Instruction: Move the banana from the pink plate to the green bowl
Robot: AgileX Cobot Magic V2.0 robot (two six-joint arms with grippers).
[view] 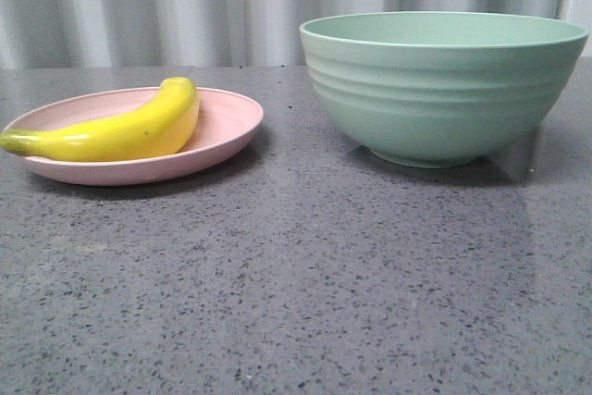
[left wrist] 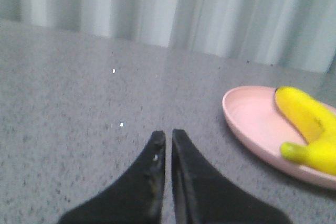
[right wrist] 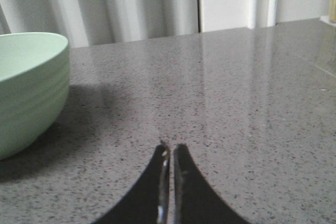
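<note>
The yellow banana (view: 120,129) lies on the pink plate (view: 229,125) at the left of the grey table. The green bowl (view: 442,85) stands to the right of the plate, a gap apart. Neither gripper shows in the front view. In the left wrist view my left gripper (left wrist: 168,136) is shut and empty, low over the table, with the pink plate (left wrist: 252,124) and the banana (left wrist: 310,129) off to one side. In the right wrist view my right gripper (right wrist: 170,148) is shut and empty, with the green bowl (right wrist: 29,87) off to one side.
The grey speckled tabletop (view: 296,284) stretches in front of the plate and bowl. A pale pleated curtain (view: 185,2) hangs behind the table. The table's far edge and a corner (right wrist: 325,22) show in the right wrist view.
</note>
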